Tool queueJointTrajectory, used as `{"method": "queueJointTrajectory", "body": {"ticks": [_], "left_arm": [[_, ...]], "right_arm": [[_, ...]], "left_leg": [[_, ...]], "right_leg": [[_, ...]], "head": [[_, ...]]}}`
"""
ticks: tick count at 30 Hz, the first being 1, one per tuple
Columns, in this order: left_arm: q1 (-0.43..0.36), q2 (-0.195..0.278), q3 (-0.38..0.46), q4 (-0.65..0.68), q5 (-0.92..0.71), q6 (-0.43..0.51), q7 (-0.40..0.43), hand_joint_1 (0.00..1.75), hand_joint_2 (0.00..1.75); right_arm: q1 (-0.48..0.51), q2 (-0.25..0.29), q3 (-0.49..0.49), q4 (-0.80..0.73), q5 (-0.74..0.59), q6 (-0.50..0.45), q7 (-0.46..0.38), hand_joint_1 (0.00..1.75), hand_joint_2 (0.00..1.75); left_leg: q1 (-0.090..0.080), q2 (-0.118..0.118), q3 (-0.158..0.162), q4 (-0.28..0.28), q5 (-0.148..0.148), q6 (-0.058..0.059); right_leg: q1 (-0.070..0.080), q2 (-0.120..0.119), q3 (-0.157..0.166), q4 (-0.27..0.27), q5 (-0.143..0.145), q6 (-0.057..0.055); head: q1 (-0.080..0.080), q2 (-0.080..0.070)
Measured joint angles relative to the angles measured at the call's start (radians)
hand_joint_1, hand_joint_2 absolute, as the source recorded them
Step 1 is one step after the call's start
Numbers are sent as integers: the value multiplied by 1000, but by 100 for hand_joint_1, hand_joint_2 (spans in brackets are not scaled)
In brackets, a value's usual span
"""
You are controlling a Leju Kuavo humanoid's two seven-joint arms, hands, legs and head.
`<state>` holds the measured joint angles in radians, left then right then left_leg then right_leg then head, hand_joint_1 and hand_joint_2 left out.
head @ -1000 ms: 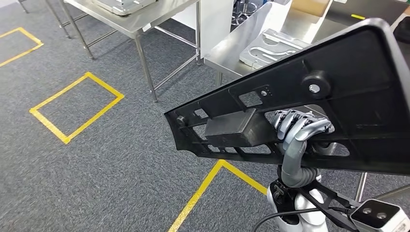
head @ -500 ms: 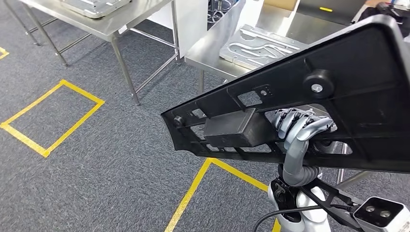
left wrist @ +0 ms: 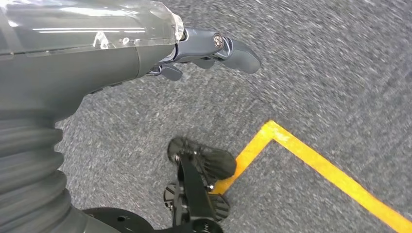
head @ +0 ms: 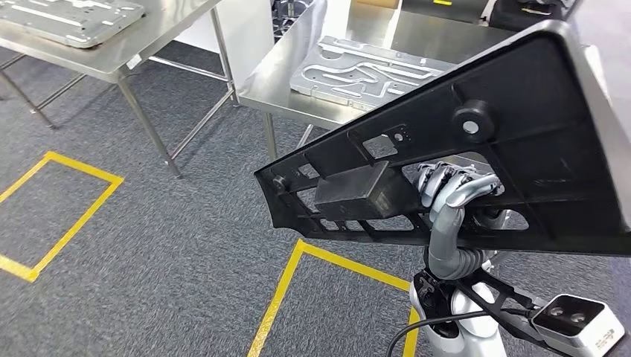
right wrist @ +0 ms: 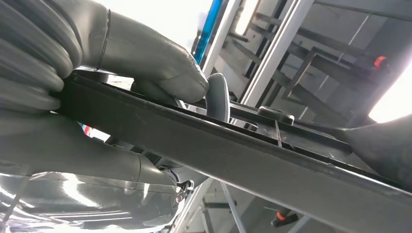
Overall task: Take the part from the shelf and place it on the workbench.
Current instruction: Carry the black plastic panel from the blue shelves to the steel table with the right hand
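Observation:
A large flat black plastic part (head: pixel 521 149) with ribs, cut-outs and a box-shaped block tilts across the right of the head view. My right hand (head: pixel 450 190) grips it from beneath, fingers wrapped over a rib. In the right wrist view the thumb (right wrist: pixel 145 53) presses on the part's edge (right wrist: pixel 233 160). The steel workbench (head: pixel 298 82) stands ahead, beyond the part, and bears a silver grooved plate (head: pixel 372 67). My left hand (left wrist: pixel 194 43) hangs over the grey carpet and holds nothing.
A second steel table (head: pixel 111 52) at the upper left carries another silver plate (head: pixel 67 15). Yellow tape lines (head: pixel 283 297) mark squares on the carpet. Ceiling beams and lights show behind the part in the right wrist view.
The whole scene has slid left, so the camera has turned to the right. The part stays in my right hand in the same grip.

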<state>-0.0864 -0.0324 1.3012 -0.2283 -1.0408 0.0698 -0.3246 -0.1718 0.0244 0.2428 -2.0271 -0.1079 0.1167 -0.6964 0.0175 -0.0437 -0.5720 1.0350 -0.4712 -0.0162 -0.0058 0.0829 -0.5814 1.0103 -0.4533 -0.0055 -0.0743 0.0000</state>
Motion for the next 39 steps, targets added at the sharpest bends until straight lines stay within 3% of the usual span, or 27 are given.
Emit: {"method": "queueJointTrajectory", "body": {"ticks": [1,3,5,7,9,10,11,12,14,16,19,21,23,24,25,26,28,30,32,34,36,38,39], "left_arm": [[0,0,0,0,0,0,0,0,175],[-2,-1,0,0,0,0,0,0,175],[-5,-2,0,0,-1,-2,-2,0,175],[-5,-3,0,0,-3,-4,-6,0,175],[-2,-3,0,0,-6,-8,-8,0,175],[-1,-3,0,0,-7,-9,-10,0,175],[-2,-3,0,0,-8,-10,-11,0,175],[-2,-3,0,0,-8,-11,-13,0,175],[-4,-3,-1,0,-9,-12,-15,0,175],[-5,-3,-1,0,-11,-12,-16,0,175],[-7,-2,-2,0,-13,-4,-6,0,175],[-9,-1,-2,0,-15,7,11,0,175],[-6,-1,-2,0,-14,12,23,0,175],[-4,-2,-2,0,-12,12,26,0,175],[-3,-2,-2,0,-11,12,28,0,175],[-3,-2,-2,0,-9,12,29,0,175],[-4,-2,-1,0,-8,14,33,0,175],[-5,-2,-1,0,-8,16,36,0,175],[-6,-2,-1,0,-8,18,37,0,175],[-7,-4,-1,0,-8,19,38,0,175],[-9,-5,-1,0,-8,19,38,0,175],[-8,-6,-1,0,-10,19,37,0,175],[-6,-6,-1,0,-11,19,37,0,175]], "right_arm": [[0,0,0,1,0,-1,0,175,175],[0,0,1,1,0,-3,0,175,175],[-2,-1,1,2,-2,-4,0,175,175],[-5,-1,1,2,-10,-2,0,175,175],[-6,-1,1,3,-22,1,0,175,175],[-5,-1,1,4,-26,4,0,175,175],[-5,-1,1,4,-29,6,0,175,175],[-5,-1,1,4,-31,8,0,175,175],[-6,-1,1,4,-34,9,0,175,175],[-7,-1,1,4,-35,10,0,175,175],[-7,0,0,4,-36,11,0,175,175],[-8,3,0,3,-36,12,0,175,175],[-9,8,0,4,-33,12,0,175,175],[-8,10,0,5,-30,11,0,175,175],[-6,11,0,7,-26,11,0,175,175],[-4,11,0,10,-22,10,0,175,175],[0,11,1,14,-17,10,0,175,175],[1,11,2,16,-15,9,0,175,175],[2,11,2,17,-15,9,0,175,175],[5,11,2,18,-15,9,0,175,175],[5,11,2,18,-15,8,0,175,175],[6,11,2,19,-17,8,0,175,175],[8,11,2,20,-17,8,0,175,175]], "left_leg": [[-1,-8,7,-16,1,5],[-3,4,8,-20,3,16],[0,22,11,-28,9,31],[0,42,12,-34,11,41],[-3,63,11,-33,9,45],[-3,75,11,-33,8,45],[-4,85,12,-33,7,44],[-4,94,14,-32,5,43],[-8,110,20,-31,0,37],[-13,126,24,-30,-5,28],[-14,146,29,-29,-12,12],[-9,114,11,20,-48,3],[-5,70,-46,145,-113,-3],[-5,60,-78,211,-137,-5],[-4,56,-100,252,-144,-7],[-4,54,-106,256,-131,-8],[0,42,-64,150,-57,-7],[5,4,-14,29,-6,-5],[4,-15,-1,-4,-2,4],[2,3,-1,-7,3,18],[4,22,0,-13,7,33],[2,43,0,-15,7,42],[0,55,-1,-14,7,44]], "right_leg": [[-1,8,-3,1,1,6],[-3,21,-8,-1,4,19],[-1,-8,-19,23,-14,29],[0,-55,-65,121,-69,34],[-4,-70,-132,253,-122,39],[-5,-73,-149,287,-127,41],[-7,-76,-147,280,-111,41],[-7,-83,-122,233,-81,40],[-1,-126,-45,86,-19,31],[8,-156,-5,3,3,20],[8,-130,-7,-8,7,9],[1,-109,-4,-15,13,-2],[-1,-87,-4,-16,15,-8],[-1,-75,-5,-15,15,-9],[-1,-62,-5,-14,14,-9],[-1,-49,-4,-12,14,-9],[-2,-24,-3,-6,11,-4],[-2,-2,-8,3,8,5],[-2,15,-16,7,9,17],[-5,22,-21,7,10,29],[-4,-10,-39,44,-15,38],[-4,-56,-92,156,-75,43],[-5,-67,-125,223,-103,45]], "head": [[0,0],[0,0],[0,0],[0,0],[0,0],[0,0],[0,0],[0,0],[0,0],[0,0],[0,0],[0,0],[0,0],[0,0],[0,0],[0,0],[0,0],[0,0],[0,0],[0,0],[0,0],[0,0],[0,0]]}}
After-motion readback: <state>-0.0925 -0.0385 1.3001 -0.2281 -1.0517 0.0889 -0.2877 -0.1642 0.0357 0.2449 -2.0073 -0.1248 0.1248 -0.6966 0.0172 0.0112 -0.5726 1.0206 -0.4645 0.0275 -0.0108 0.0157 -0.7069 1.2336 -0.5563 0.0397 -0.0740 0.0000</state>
